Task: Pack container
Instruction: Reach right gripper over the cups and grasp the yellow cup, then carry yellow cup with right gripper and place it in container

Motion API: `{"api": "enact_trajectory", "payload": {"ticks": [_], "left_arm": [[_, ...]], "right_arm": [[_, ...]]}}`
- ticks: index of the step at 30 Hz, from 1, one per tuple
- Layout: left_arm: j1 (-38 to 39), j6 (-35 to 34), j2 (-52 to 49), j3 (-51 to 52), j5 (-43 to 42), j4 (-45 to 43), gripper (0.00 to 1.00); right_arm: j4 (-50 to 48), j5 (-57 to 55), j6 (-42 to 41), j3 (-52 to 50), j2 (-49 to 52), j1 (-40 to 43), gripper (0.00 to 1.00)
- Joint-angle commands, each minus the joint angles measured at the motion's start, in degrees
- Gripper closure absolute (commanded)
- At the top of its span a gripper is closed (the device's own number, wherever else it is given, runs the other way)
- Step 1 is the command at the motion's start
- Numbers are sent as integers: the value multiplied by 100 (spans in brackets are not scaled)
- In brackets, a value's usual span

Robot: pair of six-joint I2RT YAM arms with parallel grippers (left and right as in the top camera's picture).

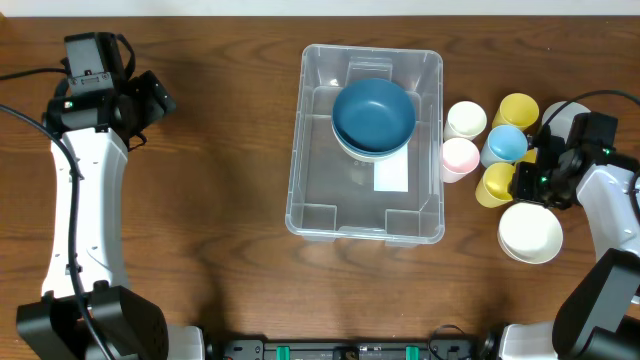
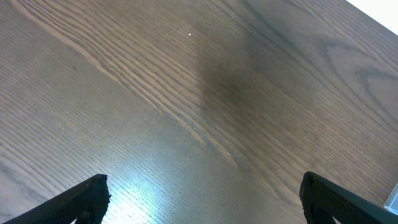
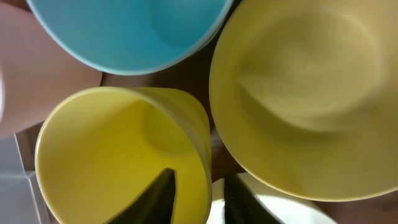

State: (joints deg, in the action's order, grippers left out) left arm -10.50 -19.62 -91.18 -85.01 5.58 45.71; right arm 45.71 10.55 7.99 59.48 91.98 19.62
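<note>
The container (image 1: 300, 150), a large clear rectangular bin with a white label, stands mid-table. In it a dark blue bowl (image 1: 374, 112) sits nested on a paler bowl. My right gripper (image 1: 522, 180) is at the cup cluster to the container's right. Its fingers (image 3: 199, 199) are closing across the wall of a yellow cup (image 1: 494, 185), one inside and one outside; the cup fills the lower left of the right wrist view (image 3: 106, 143). My left gripper (image 1: 160, 100) is far left, open and empty over bare wood (image 2: 202, 199).
Around the yellow cup stand a white cup (image 1: 466, 120), a pink cup (image 1: 459, 157), a light blue cup (image 1: 506, 143), a second yellow cup (image 1: 517, 109) and a white bowl (image 1: 530, 233). The cups are packed closely together.
</note>
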Motion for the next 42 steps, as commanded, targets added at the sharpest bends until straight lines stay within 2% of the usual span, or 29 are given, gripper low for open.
{"api": "enact_trajectory", "payload": {"ticks": [1,9,17,26,33,42], "left_arm": [[-20,11,46,-48,70,13,2],[-20,9,46,-48,70,13,2],[-20,9,46,-50,70,13,2],[-20,9,46,-48,70,13,2],[-20,9,48,-50,70,13,2],[-20,9,46,-48,70,13,2]], "right_arm": [[-4,48,15,-26,22,-52,80],[81,44,-72,-26,22,-52,99],[498,42,-448,273,-232,-52,99],[1729,39,-846,1460,-1290,-328,99],[2457,-2,-846,2422,-1683,-1340,99],[1626,-7,-1119,2522,-1469,-3554,99]]}}
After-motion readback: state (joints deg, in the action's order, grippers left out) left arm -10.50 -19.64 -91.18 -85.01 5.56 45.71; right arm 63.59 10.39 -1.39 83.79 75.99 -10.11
